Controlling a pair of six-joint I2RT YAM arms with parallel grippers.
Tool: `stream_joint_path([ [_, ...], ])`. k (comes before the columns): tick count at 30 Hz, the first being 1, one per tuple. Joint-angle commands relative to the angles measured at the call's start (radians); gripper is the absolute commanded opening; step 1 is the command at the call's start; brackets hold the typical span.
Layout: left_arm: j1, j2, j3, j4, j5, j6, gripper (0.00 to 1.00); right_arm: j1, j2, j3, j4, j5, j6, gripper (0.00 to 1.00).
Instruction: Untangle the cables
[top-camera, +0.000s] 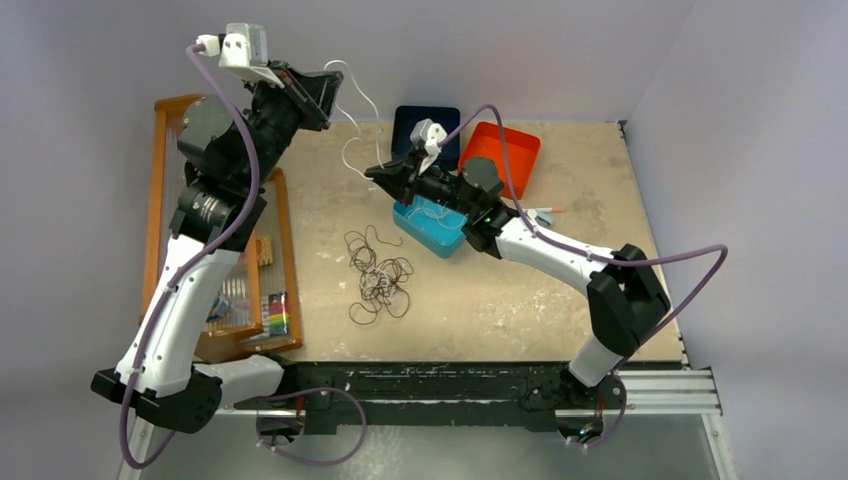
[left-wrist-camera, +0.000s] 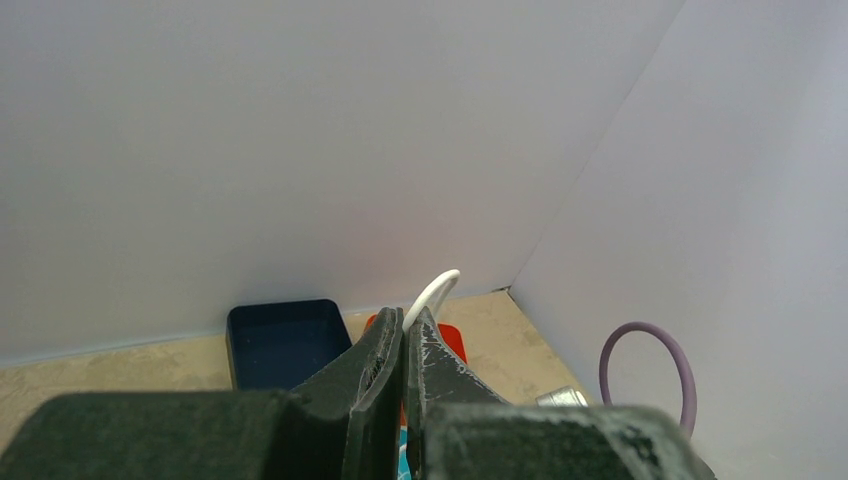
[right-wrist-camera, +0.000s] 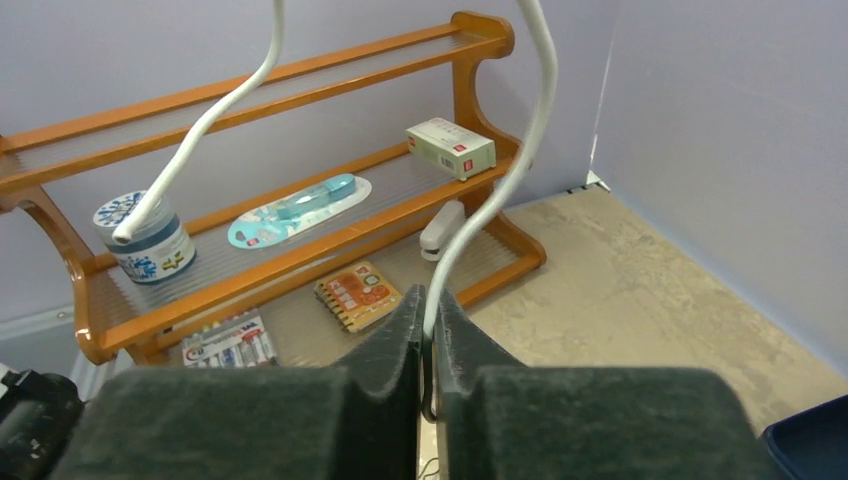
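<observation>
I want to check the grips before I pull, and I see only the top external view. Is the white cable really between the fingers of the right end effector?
Observer: Yes. In the right wrist view the right end effector is shut on the white cable, which rises from between its fingers.
Operator: And the left one, please?
Observer: The left wrist view shows the left end effector shut, with the white cable curving out at its tips.
Operator: Does a loose end hang free?
Observer: Yes. In the right wrist view one free end hangs in front of the wooden shelf.
</observation>
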Motion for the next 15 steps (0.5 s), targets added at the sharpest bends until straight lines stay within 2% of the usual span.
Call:
stream_joint_path([
  [1,-0.001,-0.016,-0.006,0.049,-0.012,0.002,0.0,-0.005,-0.05,0.01,0.014,0.006,-0.004,0.0],
  [7,0.0,0.009,-0.053,0.05,-0.045,-0.026,0.0,-0.033,-0.136,-0.016,-0.089,0.05,-0.004,0.0],
  [15,-0.004,0.162,-0.109,0.105,-0.04,-0.075,0.0,-0.221,-0.213,-0.062,-0.268,0.018,0.042,0.0],
])
